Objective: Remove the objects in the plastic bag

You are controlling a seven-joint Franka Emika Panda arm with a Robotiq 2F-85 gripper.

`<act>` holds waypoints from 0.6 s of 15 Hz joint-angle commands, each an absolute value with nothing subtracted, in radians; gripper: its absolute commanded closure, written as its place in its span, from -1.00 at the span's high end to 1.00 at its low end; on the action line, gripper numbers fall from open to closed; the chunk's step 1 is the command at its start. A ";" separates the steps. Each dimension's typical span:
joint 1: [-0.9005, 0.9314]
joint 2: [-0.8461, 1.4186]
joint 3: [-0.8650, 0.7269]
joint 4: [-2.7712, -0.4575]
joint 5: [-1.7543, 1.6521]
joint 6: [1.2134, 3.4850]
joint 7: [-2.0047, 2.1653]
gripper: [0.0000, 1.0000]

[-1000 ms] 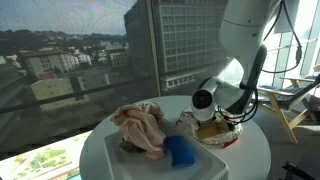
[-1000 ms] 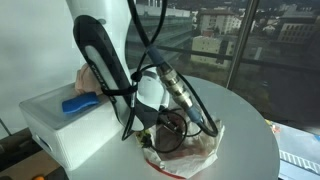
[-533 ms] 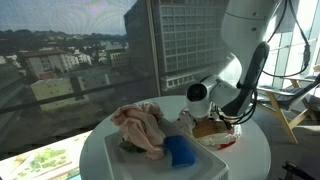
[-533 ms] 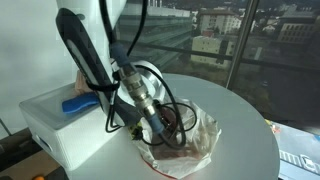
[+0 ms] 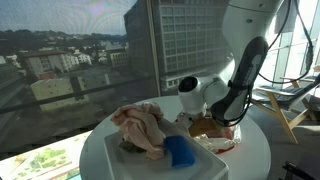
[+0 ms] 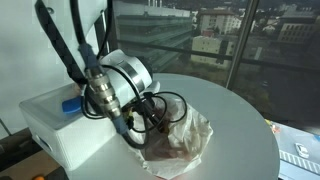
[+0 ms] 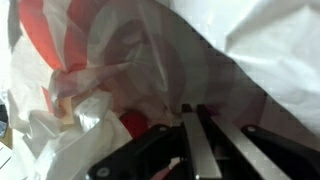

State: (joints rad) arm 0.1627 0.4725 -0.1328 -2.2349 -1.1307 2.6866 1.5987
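My gripper (image 7: 197, 112) was low over the thin white plastic film bag with red print. In the wrist view its two dark fingers (image 7: 189, 140) were nearly closed, with a narrow gap between them. Crinkled film lay all around and over the fingertips. I could not tell whether a fold of it was caught between them.

Through the film, just beside the fingertips, a small red ball (image 7: 133, 123) showed. Higher up there was a broad red-orange patch (image 7: 45, 35) that I could not make out.

In both exterior views the bag (image 5: 222, 138) (image 6: 185, 140) lay crumpled on the round white table (image 5: 252, 152). Its mouth was bunched around my tool, and dark reddish-brown shapes showed inside. My white arm (image 5: 235, 60) bent down to the bag, and loops of black cable (image 6: 166, 104) hung at the wrist just above it.

The large soft pinkish-beige cloth (image 5: 140, 128) was outside the bag. It was heaped on top of a white rectangular box (image 6: 45, 130) at the edge of the table. The bright blue rounded item (image 5: 180, 152) sat on the same box, just beside the cloth and on the side nearer the bag. In an exterior view only a slice of that blue item (image 6: 71, 104) showed behind my wrist, and the cloth was hidden there.

Both the cloth and the blue item were apart from my gripper, which touched neither. Behind the table a tall glass window (image 5: 90, 50) showed buildings outside.
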 commanded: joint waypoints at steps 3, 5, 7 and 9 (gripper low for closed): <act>0.147 0.357 -0.028 -2.269 -0.954 2.483 1.358 -0.78; 0.165 0.339 -0.015 -2.251 -0.944 2.388 1.326 -0.78; 0.161 0.335 0.007 -2.238 -0.918 2.329 1.277 -0.77; 0.155 0.340 0.016 -2.230 -0.916 2.325 1.241 -0.23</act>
State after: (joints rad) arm 0.1595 0.3548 0.0005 -2.2382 -0.9410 2.3592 1.3123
